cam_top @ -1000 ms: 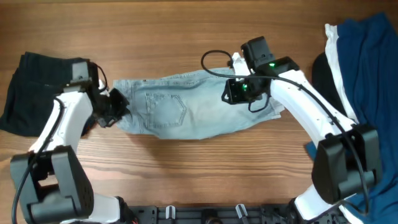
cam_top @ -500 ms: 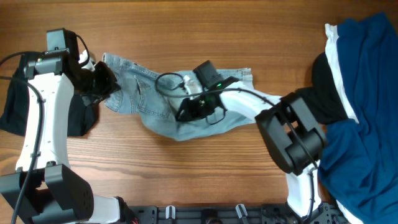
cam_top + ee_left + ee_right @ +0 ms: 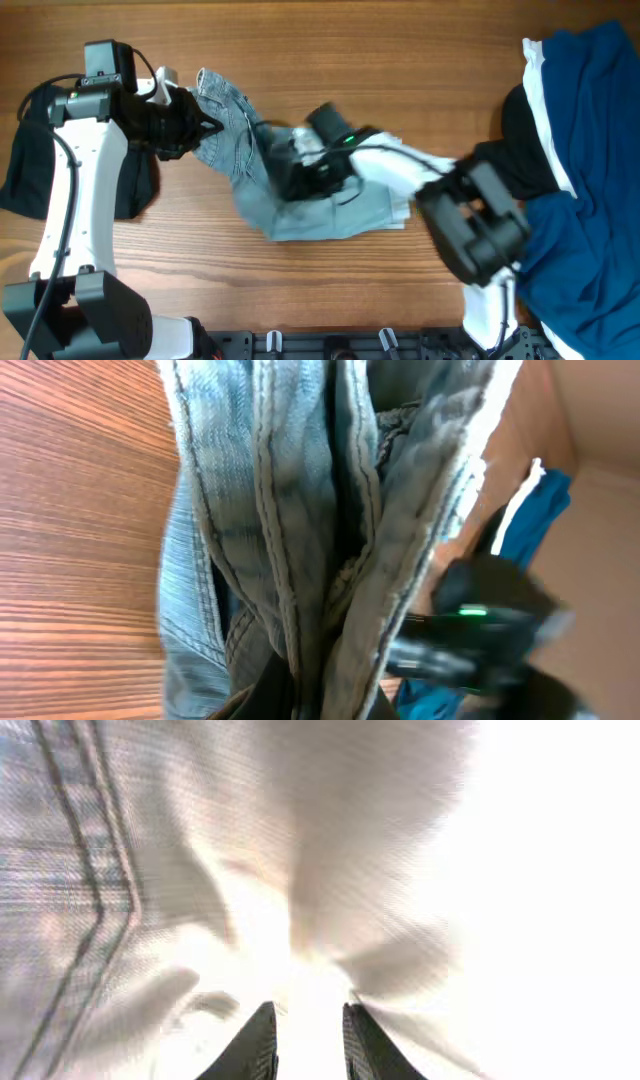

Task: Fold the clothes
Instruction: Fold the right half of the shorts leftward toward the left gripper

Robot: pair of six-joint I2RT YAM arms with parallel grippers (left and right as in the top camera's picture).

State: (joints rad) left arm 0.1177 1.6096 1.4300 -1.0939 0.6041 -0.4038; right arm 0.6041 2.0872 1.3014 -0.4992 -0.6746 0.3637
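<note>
left gripper (image 3: 198, 126) is pinched tight on one edge of the denim skirt (image 3: 320, 205), up near the top left of the table (image 3: 400, 40). from the top, that end of the skirt is bunched up and twisted, and it runs from the left gripper down to the middle of the table. the left wrist view shows the skirt (image 3: 300, 510) crumpled into long folds with thick seams, filling most of the picture above the wood. the right arm (image 3: 470, 635) is a dark blur behind it.

right gripper (image 3: 287, 178) is moving fast over the middle of the skirt, where the cloth is heaped up. in its own view the two dark fingers (image 3: 258, 1038) are close together, with a narrow gap, and pale cloth (image 3: 150, 870) goes in between them. that view is very bright, so little else can be made out.

the rest of the skirt lies flat on the table below and to the right of the right gripper.

a black cloth (image 3: 25, 150) lies at the left edge of the table, partly under the left arm. a blue and white cloth (image 3: 590, 110) is piled at the right edge, well apart from the skirt.
</note>
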